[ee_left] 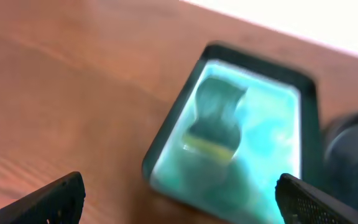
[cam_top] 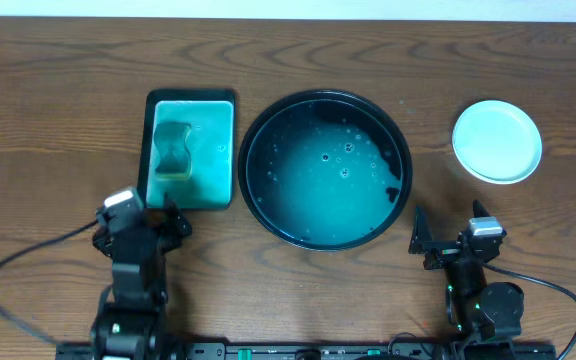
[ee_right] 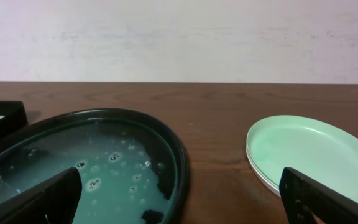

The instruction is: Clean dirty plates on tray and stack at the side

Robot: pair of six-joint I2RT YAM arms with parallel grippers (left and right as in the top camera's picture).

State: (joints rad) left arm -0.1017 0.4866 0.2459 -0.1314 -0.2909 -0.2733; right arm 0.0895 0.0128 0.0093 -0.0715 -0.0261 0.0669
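The large round black tray [cam_top: 400, 150] sits mid-table with a wet, bubbly teal floor and no plates on it; it also shows in the right wrist view [ee_right: 178, 163]. The pale mint plates [cam_top: 497, 141] lie stacked on the bare wood to the tray's right, also seen in the right wrist view [ee_right: 312, 152]. My left gripper [cam_top: 146, 222] is open and empty near the front edge, below the small rectangular tray. My right gripper [cam_top: 452, 235] is open and empty, in front of the gap between tray and plates.
A small rectangular black-edged teal tray [cam_top: 218, 140] left of the round tray holds a green sponge [cam_top: 173, 150]; both show blurred in the left wrist view, the tray [ee_left: 166, 134] and the sponge [ee_left: 215, 118]. Bare wood-grain tabletop [cam_top: 58, 120] surrounds everything.
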